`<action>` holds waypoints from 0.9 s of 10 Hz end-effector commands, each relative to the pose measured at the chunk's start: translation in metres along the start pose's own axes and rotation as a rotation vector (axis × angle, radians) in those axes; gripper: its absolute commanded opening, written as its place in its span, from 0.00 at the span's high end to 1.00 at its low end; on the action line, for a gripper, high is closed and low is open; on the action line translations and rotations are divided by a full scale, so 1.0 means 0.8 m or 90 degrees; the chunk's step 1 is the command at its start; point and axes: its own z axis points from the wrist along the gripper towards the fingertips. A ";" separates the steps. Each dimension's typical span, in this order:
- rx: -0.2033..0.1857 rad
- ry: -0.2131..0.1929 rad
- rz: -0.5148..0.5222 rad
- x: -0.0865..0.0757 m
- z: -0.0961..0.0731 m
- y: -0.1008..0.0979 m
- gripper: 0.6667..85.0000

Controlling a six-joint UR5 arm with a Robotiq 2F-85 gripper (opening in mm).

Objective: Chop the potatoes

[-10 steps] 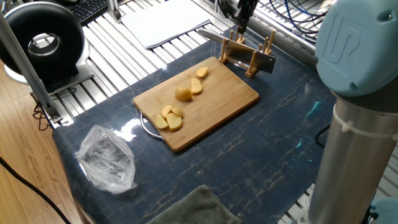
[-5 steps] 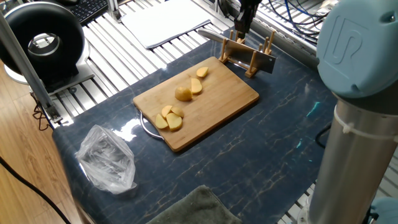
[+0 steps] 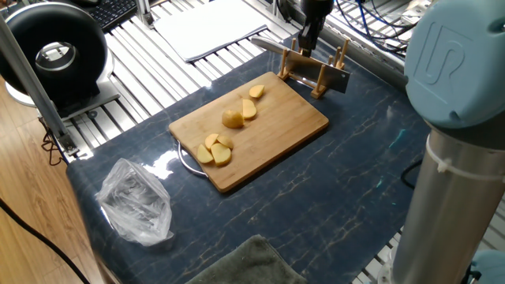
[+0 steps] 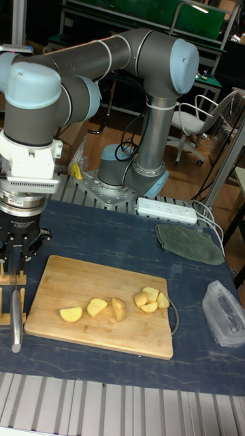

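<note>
Green cloth: nearest you in the fixed view, at the table's front edge, bunched and partly cut off.
Plastic bag: crumpled and clear, front left on the dark table.
Bamboo board: lies flat mid-table, with a wire loop showing under its near corner.
Potatoes: all on the board. You see a close cluster of pieces toward the near end, a rounded piece with a slice touching it at the middle, and one lone piece toward the far end.
Knife: rests across a small wooden rack just beyond the board's far edge.
Gripper: down at the rack, fingers either side of the knife blade; you cannot tell from either view whether it has clamped on it.
</note>
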 end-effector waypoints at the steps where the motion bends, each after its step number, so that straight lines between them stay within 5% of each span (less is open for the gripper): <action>1: 0.002 -0.004 -0.003 -0.002 0.013 0.002 0.62; 9: 0.010 -0.008 -0.014 0.007 0.038 0.003 0.64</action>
